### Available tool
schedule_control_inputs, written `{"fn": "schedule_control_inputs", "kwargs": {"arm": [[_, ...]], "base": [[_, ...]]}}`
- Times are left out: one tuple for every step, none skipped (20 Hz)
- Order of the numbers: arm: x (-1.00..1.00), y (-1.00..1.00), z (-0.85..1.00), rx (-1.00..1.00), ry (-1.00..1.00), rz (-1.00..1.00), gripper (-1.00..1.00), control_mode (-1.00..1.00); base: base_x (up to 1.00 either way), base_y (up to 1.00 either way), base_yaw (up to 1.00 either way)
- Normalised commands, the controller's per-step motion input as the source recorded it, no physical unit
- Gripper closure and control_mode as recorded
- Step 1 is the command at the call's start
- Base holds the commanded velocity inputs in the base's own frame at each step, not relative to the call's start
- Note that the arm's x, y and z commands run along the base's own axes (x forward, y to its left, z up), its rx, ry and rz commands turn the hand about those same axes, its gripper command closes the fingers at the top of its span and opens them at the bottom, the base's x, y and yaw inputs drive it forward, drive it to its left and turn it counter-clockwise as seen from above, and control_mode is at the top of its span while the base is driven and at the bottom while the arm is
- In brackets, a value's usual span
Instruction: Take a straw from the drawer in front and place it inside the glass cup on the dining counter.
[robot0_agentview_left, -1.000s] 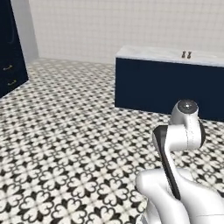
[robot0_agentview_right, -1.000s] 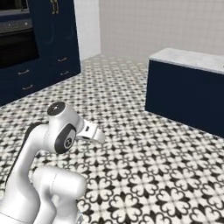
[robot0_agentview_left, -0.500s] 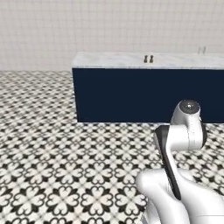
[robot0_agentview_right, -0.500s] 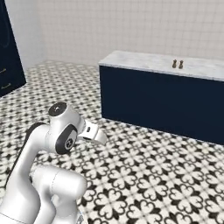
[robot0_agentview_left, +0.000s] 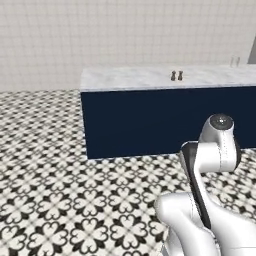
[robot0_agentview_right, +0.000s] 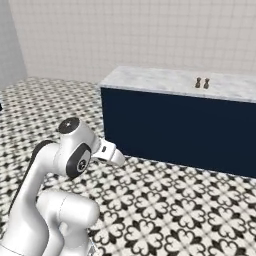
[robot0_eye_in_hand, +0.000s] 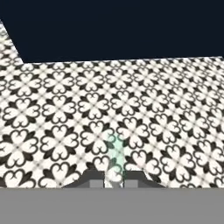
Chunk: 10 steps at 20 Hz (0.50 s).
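Observation:
In the hand view a pale green see-through straw sticks out from between the two dark finger tips, and my gripper is shut on it, hanging over the patterned floor. The navy base of the dining counter lies ahead of it. The dining counter's marble top spans both base views. A faint glass cup stands on the counter's far right end. My arm is folded low near the base, with its hand pointing at the counter. The drawer is out of view.
Two small dark shakers stand side by side on the counter top. Black-and-white patterned floor tiles stretch between me and the counter. A white tiled wall runs behind it.
The whole picture has shifted: the base has turned and driven, so the counter now sits wider and nearer in both base views. The arm keeps its pose, still holding the straw.

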Motion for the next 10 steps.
{"fn": "schedule_control_inputs", "kwargs": {"arm": [[0.0,0.0,0.0,0.0,0.0,0.0,1.0,1.0],[0.0,0.0,0.0,0.0,0.0,0.0,1.0,1.0],[0.0,0.0,0.0,0.0,0.0,0.0,1.0,1.0],[0.0,0.0,0.0,0.0,0.0,0.0,1.0,1.0],[0.0,0.0,0.0,0.0,0.0,0.0,1.0,1.0],[0.0,0.0,0.0,0.0,0.0,0.0,1.0,1.0],[0.0,0.0,0.0,0.0,0.0,0.0,1.0,1.0],[0.0,0.0,0.0,0.0,0.0,0.0,1.0,1.0],[0.0,0.0,0.0,0.0,0.0,0.0,1.0,1.0],[0.0,0.0,0.0,0.0,0.0,0.0,1.0,1.0]], "base": [[1.0,1.0,-0.05],[1.0,1.0,-0.03],[1.0,1.0,-0.03],[1.0,1.0,-0.03],[1.0,1.0,-0.03],[1.0,1.0,-0.04],[1.0,1.0,-0.05],[1.0,1.0,-0.07],[1.0,1.0,-0.08],[1.0,0.96,-0.1]]}}
